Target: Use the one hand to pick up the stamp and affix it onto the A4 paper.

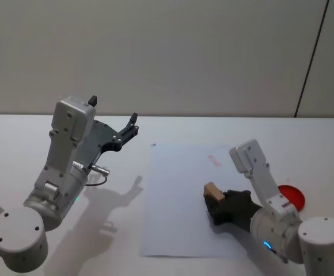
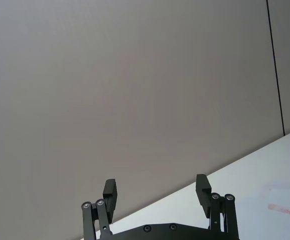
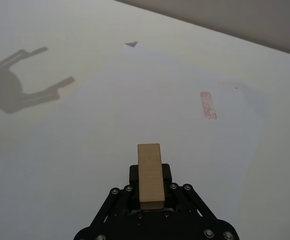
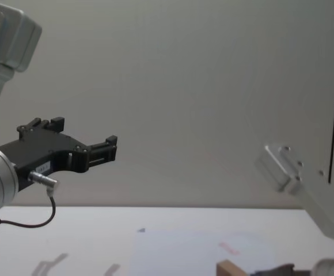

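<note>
While over A4 paper, right hand grips stamp.

Plain grey wall behind white table.

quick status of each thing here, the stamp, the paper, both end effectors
stamp: gripped in the right end effector, above the paper
A4 paper: flat on the table, one pink-red ink mark on it
right end effector: shut on the stamp, over the paper
left end effector: open, empty, raised off the table
</note>
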You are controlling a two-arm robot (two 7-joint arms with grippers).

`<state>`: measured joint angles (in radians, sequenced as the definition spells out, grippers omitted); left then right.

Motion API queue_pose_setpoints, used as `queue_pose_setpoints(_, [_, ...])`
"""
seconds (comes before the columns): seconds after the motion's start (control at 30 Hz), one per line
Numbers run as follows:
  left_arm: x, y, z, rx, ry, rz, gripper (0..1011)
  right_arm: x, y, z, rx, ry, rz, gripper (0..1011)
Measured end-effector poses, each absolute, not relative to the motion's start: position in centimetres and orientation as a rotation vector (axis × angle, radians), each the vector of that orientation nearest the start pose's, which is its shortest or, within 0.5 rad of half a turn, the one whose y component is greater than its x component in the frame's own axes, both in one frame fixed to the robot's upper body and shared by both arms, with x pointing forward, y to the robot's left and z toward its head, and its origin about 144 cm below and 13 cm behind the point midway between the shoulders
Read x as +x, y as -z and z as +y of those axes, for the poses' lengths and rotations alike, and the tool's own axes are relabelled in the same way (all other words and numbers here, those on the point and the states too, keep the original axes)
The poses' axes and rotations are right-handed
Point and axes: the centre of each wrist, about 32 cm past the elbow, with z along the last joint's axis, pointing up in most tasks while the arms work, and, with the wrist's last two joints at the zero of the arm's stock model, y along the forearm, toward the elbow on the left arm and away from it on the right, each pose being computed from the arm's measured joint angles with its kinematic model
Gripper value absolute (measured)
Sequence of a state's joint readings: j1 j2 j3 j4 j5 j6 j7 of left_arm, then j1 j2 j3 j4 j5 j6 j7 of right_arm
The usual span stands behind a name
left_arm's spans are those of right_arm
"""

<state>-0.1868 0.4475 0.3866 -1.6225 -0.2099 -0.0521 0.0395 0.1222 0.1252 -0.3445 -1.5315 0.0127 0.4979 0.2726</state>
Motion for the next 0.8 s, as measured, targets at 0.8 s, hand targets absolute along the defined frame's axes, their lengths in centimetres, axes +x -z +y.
queue_pose_setpoints(0.8, [48.7, -119.5, 23.8, 0.063, -1.231, -0.308, 1003, 48.0, -120.2, -14.8, -0.234, 0.982, 0.120, 218])
